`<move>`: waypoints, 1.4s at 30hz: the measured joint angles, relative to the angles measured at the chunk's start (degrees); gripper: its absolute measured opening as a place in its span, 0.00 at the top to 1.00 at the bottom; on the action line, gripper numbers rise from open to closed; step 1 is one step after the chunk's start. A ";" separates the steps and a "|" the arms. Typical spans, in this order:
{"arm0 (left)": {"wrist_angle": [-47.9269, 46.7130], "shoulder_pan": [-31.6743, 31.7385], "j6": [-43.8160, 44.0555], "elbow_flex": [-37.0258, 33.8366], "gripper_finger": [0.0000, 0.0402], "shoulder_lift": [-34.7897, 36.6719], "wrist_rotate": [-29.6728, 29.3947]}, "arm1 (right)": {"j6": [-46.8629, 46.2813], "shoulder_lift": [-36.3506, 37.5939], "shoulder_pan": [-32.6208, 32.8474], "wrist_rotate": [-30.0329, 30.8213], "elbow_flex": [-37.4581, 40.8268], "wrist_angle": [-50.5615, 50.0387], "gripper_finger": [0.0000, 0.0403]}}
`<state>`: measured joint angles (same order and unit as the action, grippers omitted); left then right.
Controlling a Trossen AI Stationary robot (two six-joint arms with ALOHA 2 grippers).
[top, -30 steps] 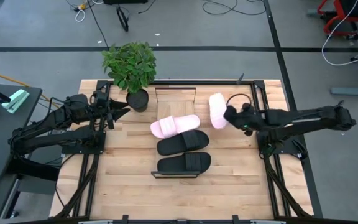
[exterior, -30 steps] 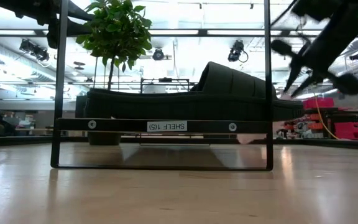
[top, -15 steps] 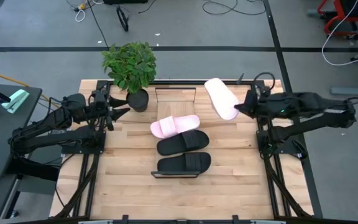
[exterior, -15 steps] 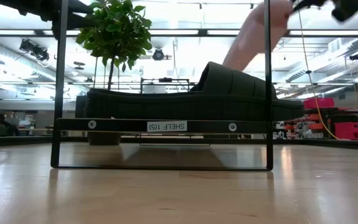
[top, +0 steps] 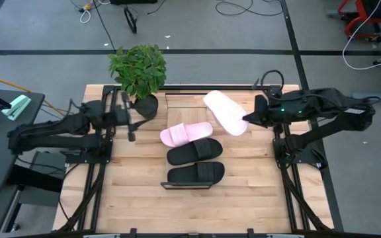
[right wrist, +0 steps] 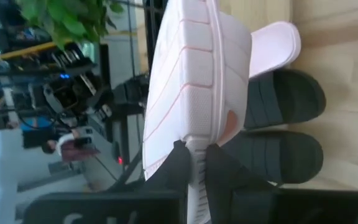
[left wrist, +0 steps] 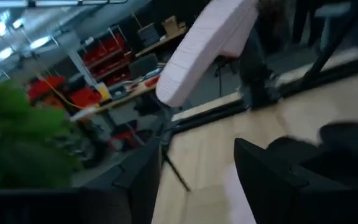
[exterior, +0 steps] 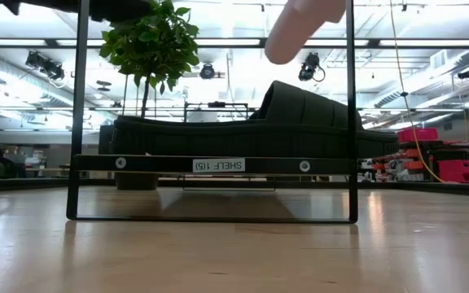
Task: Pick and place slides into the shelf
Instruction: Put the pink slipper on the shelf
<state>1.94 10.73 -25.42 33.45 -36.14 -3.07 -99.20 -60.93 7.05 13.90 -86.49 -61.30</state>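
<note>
**Pink slide held high over the bench**

The left pincer (top: pixel 130 123) hovers beside the potted plant (top: pixel 138 69), fingers apart and empty. Mid-bench lie one pink slide (top: pixel 186 133) and two black slides (top: pixel 195 162), the nearest on the shelf (exterior: pixel 210 163). The right pincer (top: pixel 246 119) is clamped on the edge of the other pink slide (top: pixel 225 112), lifted clear. Such a thin edge grip may let the foam twist or slip free during the swing.

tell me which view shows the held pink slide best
The high view: the whole held slide shows, sticking out from the right gripper above the table. The right wrist view shows its ribbed sole close up, pinched at one end; the left wrist view shows it from afar; the low view catches only one end.
</note>
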 joint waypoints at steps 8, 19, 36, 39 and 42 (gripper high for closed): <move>5.61 -9.44 -15.82 1.78 0.44 -10.99 -12.32 | 1.42 -3.48 0.00 -2.13 -0.75 3.45 0.93; 5.71 -18.58 -31.72 10.54 0.45 -21.82 -27.90 | 1.52 -5.90 0.00 -4.46 -0.77 8.24 0.93; 14.40 -18.63 -45.78 18.09 0.48 -35.31 -34.60 | 1.85 -9.88 -0.02 -7.40 -0.82 15.56 0.93; 14.18 -18.69 -45.76 18.40 0.47 -35.25 -32.41 | 1.93 -10.29 -0.17 -7.41 -0.82 16.06 0.93; 13.96 -18.70 -45.80 18.40 0.45 -35.22 -32.00 | 2.38 -10.44 -0.17 -7.46 -0.82 16.00 0.93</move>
<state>15.90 -7.97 -71.22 51.86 -71.35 -35.07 -96.82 -71.37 6.87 6.44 -87.31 -45.30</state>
